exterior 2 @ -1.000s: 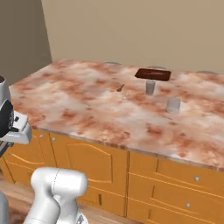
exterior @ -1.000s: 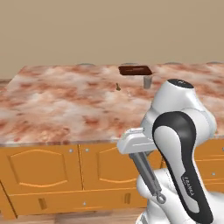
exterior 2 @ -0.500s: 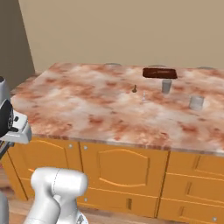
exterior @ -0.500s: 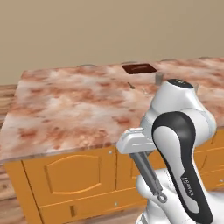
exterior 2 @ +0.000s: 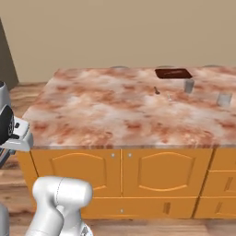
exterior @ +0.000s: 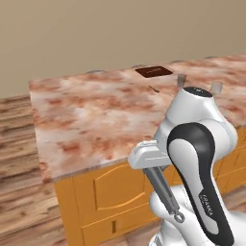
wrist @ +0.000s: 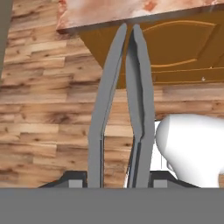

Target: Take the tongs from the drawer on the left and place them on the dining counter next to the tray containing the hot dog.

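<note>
My gripper [exterior: 152,168] is shut on the tongs [exterior: 165,194], slim grey metal ones that hang down and to the right, ring end lowest, in front of the orange cabinets. In the hand view the tongs [wrist: 139,105] run up from the gripper [wrist: 118,180] as two long arms nearly touching at their tips. The dining counter [exterior: 96,115] [exterior 2: 110,113] spreads ahead. The dark brown tray [exterior: 153,71] [exterior 2: 173,73] lies near its far edge; the hot dog is too small to make out. The drawer is out of view.
Two small grey cups [exterior: 181,80] [exterior 2: 188,85] stand just in front of the tray, with a small utensil [exterior 2: 156,90] to their left. Orange cabinet doors [exterior 2: 120,173] front the island. Wooden floor [exterior: 19,158] lies to the counter's left.
The whole picture has shifted: the base has moved, so the counter's left end and the floor beside it now show. The tongs stay in the same grip.
</note>
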Tool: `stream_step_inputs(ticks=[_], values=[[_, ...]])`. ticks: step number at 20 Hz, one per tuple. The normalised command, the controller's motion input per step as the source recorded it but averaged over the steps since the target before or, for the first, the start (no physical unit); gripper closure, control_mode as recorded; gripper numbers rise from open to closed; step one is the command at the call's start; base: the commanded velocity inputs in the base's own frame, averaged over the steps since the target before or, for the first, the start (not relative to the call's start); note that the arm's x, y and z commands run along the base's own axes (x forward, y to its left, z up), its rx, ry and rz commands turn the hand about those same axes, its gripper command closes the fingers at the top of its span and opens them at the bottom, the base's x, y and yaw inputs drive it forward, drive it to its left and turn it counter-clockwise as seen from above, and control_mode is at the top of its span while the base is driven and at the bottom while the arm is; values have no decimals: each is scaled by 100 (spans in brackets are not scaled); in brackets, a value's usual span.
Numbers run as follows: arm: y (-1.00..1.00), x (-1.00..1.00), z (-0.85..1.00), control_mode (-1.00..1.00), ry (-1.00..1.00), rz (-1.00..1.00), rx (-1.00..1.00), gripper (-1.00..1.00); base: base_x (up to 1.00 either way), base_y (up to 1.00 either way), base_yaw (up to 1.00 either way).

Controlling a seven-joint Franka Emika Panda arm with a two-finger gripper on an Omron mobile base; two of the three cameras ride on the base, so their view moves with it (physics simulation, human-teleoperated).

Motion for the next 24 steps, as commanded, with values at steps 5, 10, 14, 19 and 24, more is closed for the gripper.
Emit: stream_step_inputs(ticks=[5,10,14,19,24], values=[[0,0,0,100,0,0,0,100,-3,100,-29],[0,0,0,100,0,0,0,100,-6,100,-26],[0,0,0,100,0,0,0,100,-7,100,-20],[0,0,0,100,0,0,0,100,39,100,-3],[0,0,0,100,0,0,0,100,94,100,0]])
